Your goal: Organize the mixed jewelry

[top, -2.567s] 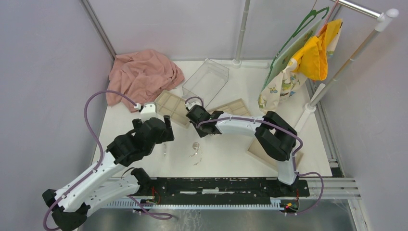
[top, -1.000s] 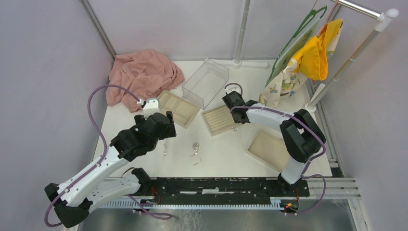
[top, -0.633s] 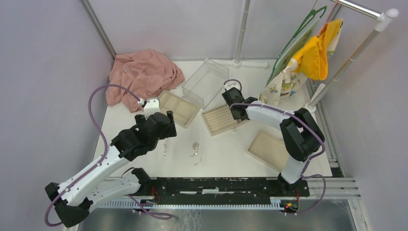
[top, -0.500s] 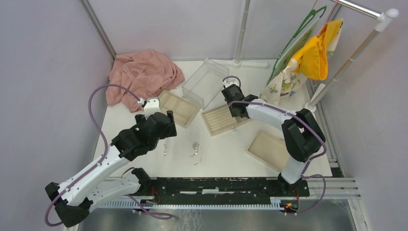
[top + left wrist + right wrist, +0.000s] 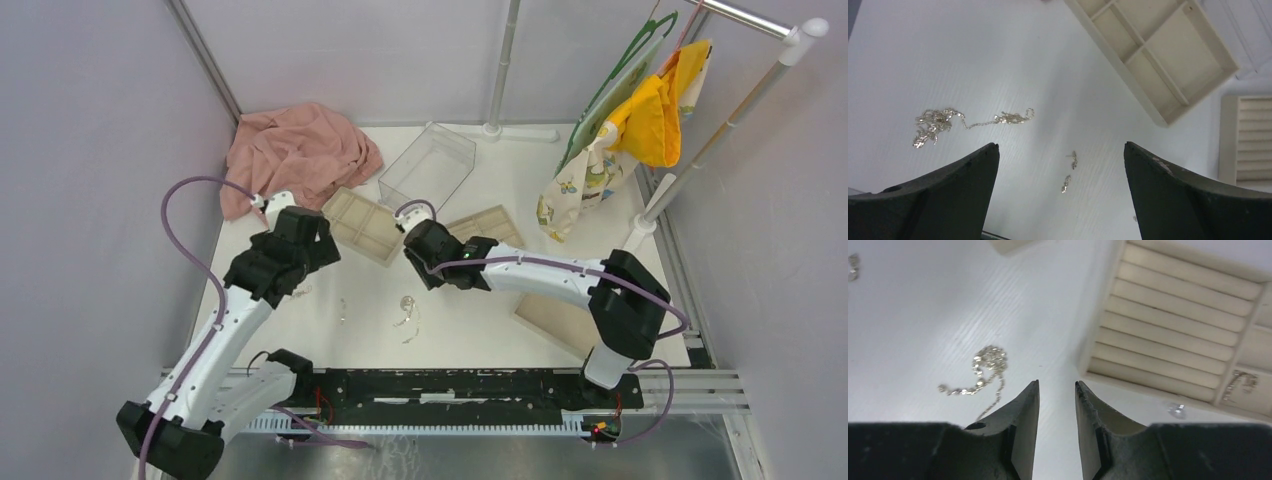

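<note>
Now the jewelry (image 5: 938,125), thin tangled silver chains, lies loose on the table (image 5: 998,50). My left gripper (image 5: 1060,146) gapes wide; my right gripper (image 5: 1055,386), narrow and empty, has swung back from the slotted tray (image 5: 1173,315).

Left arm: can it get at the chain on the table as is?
Probably yes. The left end effector is open, and the chain lies loose on bare table just ahead of one finger, nothing over it; the tray sits well aside. Thin, so pinching may be fiddly.
</note>
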{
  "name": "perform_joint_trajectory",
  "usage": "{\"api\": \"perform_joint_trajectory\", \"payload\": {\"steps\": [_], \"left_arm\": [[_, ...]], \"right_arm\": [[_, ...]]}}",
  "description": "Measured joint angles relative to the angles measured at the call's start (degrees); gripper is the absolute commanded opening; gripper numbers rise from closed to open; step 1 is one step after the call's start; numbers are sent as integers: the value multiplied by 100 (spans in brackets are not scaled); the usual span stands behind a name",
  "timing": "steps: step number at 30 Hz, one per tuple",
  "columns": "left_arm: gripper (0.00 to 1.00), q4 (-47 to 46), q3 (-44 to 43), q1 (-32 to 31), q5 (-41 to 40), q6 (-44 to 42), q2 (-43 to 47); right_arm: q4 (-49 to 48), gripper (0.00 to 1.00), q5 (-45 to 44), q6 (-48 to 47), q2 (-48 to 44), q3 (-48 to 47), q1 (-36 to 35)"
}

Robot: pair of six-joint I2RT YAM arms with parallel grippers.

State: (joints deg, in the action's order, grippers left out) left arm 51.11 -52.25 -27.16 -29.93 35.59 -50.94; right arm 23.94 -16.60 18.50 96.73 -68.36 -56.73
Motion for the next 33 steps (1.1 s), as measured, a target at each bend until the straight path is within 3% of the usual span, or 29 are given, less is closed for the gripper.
{"api": "perform_joint_trajectory", "payload": {"steps": [2,5,12,22,26,29,33], "left_arm": [[100,15,-74,645,219,-55,-175],[100,37,-234,964,498,-72,-590],[100,31,-247,1075,933,-127,-734],[100,15,-247,1075,1250,-160,-706],[100,13,-247,1075,1255,-160,-664],[100,11,-247,1075,1252,-162,-656],[100,7,-247,1075,1250,-160,-649]], "right_arm": [[-35,44,74,98,66,0,-254],[-57,47,122,190,232,0,-535],[-35,48,157,321,787,-181,-931],[-122,53,162,402,1434,-557,-955],[-181,46,162,437,1567,-592,-955],[-251,28,160,483,1580,-590,-955],[-280,13,155,581,1582,-573,-955]]}}
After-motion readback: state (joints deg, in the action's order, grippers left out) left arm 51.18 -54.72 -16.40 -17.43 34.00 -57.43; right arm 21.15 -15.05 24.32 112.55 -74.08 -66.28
